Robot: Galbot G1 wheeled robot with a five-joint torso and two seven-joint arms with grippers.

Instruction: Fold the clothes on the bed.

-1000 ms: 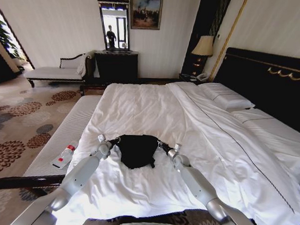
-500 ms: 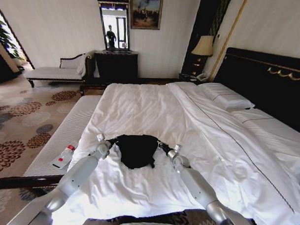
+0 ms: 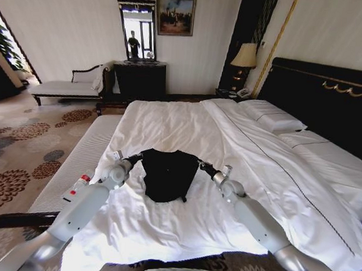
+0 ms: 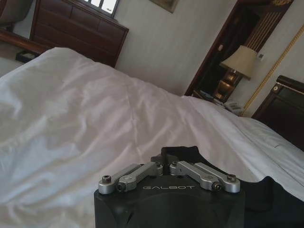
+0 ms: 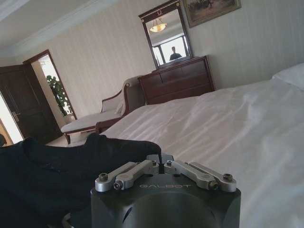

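Its upper edge lifted off the white duvet of the bed [image 3: 169, 129], the black T-shirt [image 3: 168, 173] hangs near the foot edge, well away from the pillows [image 3: 274, 118] and the dark headboard [image 3: 325, 99]. The left gripper [image 3: 137, 157] is at the shirt's left upper corner, its fingers [image 4: 159, 167] drawn together on a fold of black cloth. The right gripper [image 3: 200, 165] is at the shirt's right upper corner, its fingers [image 5: 159, 164] likewise pinched together on the dark fabric edge. Between the two grippers the shirt's top edge is stretched out wide, while its lower part narrows toward the foot of the bed. A white bench [image 3: 79, 161] runs beside the bed on the shirt's left, with a red-capped bottle [image 3: 77, 188] lying on it.
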